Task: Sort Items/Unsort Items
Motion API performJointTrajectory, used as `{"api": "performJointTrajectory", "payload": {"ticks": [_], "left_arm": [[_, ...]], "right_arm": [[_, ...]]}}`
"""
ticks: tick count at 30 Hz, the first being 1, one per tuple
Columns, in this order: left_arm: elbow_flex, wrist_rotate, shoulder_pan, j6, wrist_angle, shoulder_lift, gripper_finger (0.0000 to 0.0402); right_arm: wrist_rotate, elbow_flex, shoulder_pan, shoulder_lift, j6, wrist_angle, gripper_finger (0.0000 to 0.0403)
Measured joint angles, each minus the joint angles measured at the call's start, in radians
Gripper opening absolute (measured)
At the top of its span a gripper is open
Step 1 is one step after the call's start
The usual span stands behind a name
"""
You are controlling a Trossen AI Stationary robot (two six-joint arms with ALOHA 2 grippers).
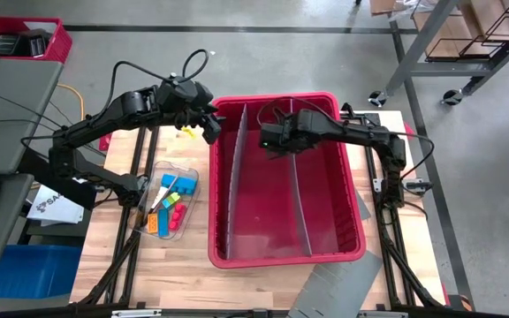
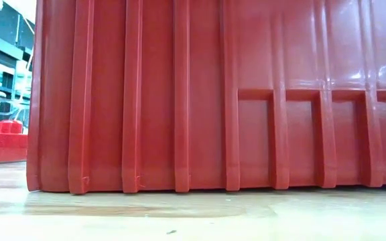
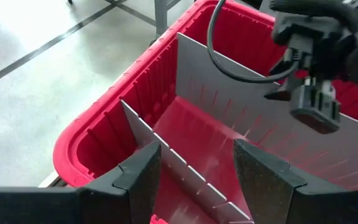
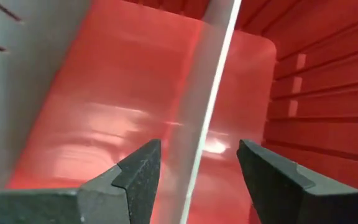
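We hold our left gripper (image 1: 210, 131) open at the red bin's (image 1: 285, 258) ten o'clock rim, our right gripper (image 1: 270, 139) open inside it, both empty.

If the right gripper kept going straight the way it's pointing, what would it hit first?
Most likely the grey divider. The right gripper is open and empty inside the red bin, and the divider's thin top edge runs ahead between its fingers. How far off it is, I can't tell; the bin floor lies beyond.
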Motion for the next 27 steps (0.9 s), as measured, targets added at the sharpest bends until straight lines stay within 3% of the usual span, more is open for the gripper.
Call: {"api": "performJointTrajectory", "payload": {"ticks": [10,12,15,19,27], "left_arm": [[0.000,0.009,0.000,-0.012,-0.014,0.010,0.0195],[0.000,0.009,0.000,-0.012,-0.028,0.010,0.0195],[0.000,0.009,0.000,-0.003,-0.038,0.010,0.0195],[0.000,0.003,0.003,-0.002,-0.038,0.010,0.0195],[0.000,-0.003,0.003,0.015,-0.039,0.010,0.0195]], "right_arm": [[-0.056,-0.139,0.001,0.001,-0.034,0.143,0.0201],[-0.056,-0.157,0.009,-0.001,-0.054,0.138,0.0164],[-0.058,-0.167,0.026,0.000,-0.094,0.119,0.0043],[-0.052,-0.081,0.041,-0.002,-0.102,0.077,0.0009],[0.011,0.255,0.055,-0.049,-0.117,-0.011,0.0000]]}}
